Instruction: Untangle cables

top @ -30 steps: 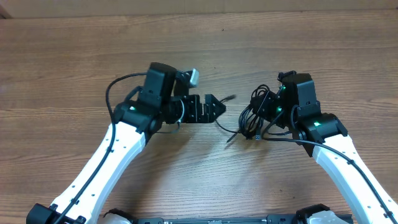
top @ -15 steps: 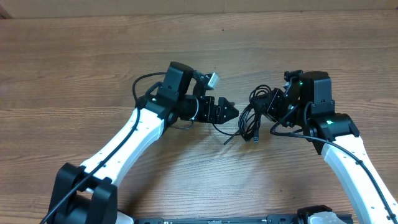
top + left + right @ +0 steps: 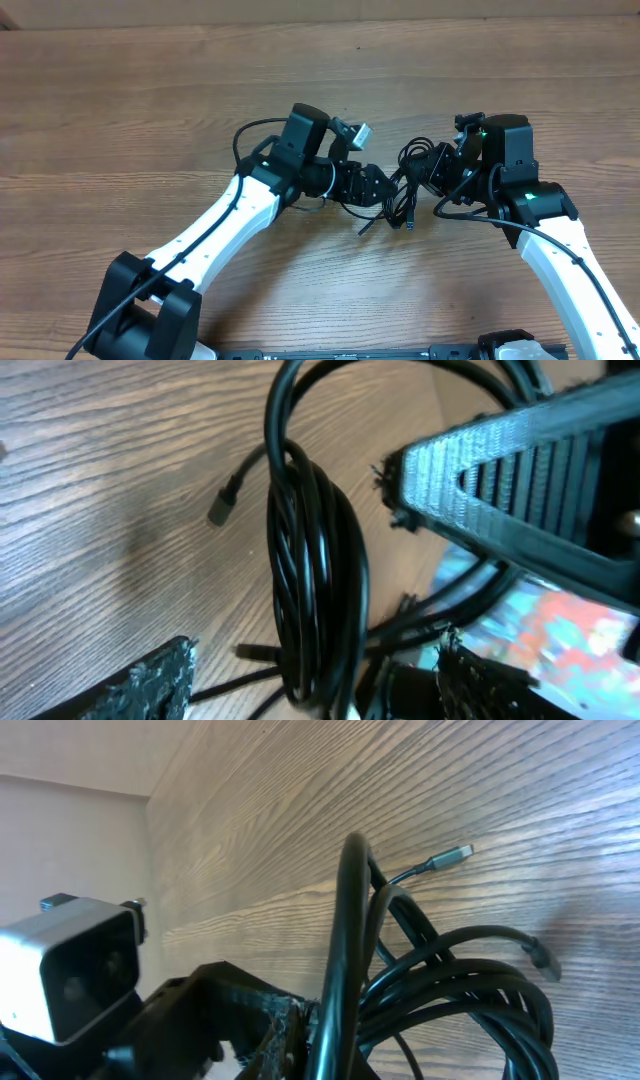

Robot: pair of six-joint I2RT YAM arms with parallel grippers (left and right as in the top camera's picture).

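Cables point(image 3: 404, 200): knotted coil, centre of overhead frame, between arms. Right gripper point(image 3: 438, 168) pressed together, pinching coil's right side. Left gripper point(image 3: 384, 188) spread, straddling coil. Best: nip single outer loop, pull left slowly along counter point(image 3: 150, 100), avoid tightening knot.

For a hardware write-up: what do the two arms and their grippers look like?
The left arm and right arm have white shells, black joints, small green lights and black wires alongside. The left gripper and right gripper are black, with textured fingers. A grey camera sits on the left wrist.
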